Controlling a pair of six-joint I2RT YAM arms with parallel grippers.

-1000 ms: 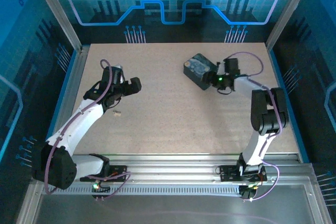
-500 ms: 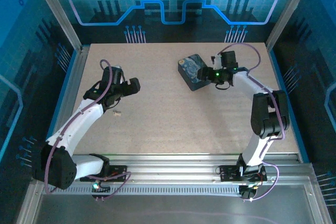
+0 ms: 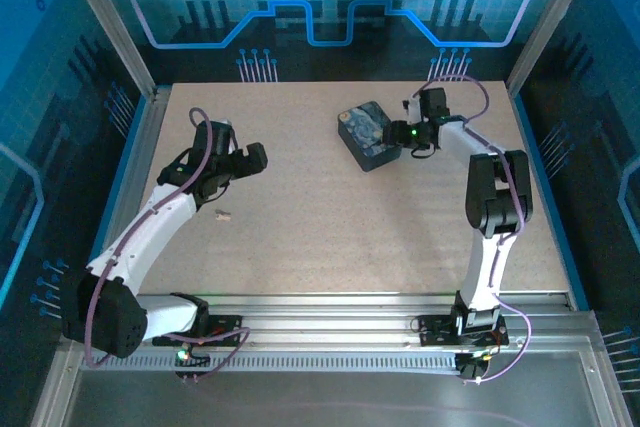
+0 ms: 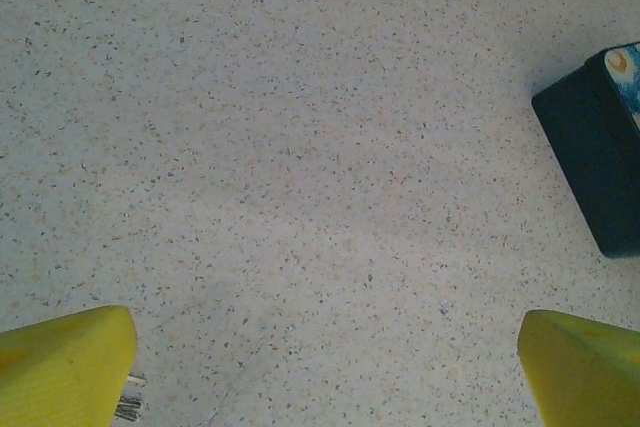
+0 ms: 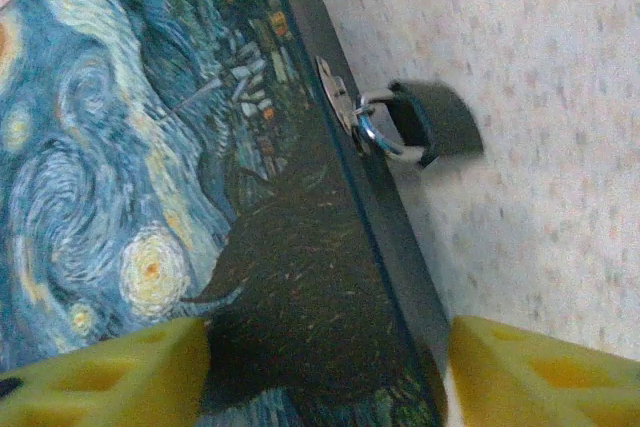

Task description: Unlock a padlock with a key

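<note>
The right gripper (image 5: 328, 377) stood released, its jaws spread over a corner of the box (image 5: 130, 147). The padlock (image 5: 432, 119), a small dark block on a bright steel shackle (image 5: 372, 137), hung from the hasp (image 5: 333, 87) on the box's side wall, just above the speckled tabletop (image 5: 560, 67). The left gripper (image 4: 325, 372) was likewise released and empty. We judged the step to be steadying the box. We advise bracing the smooth printed lid while leaving the padlock uncovered. A small pale object (image 3: 224, 215), possibly the key, lay near the left arm.
</note>
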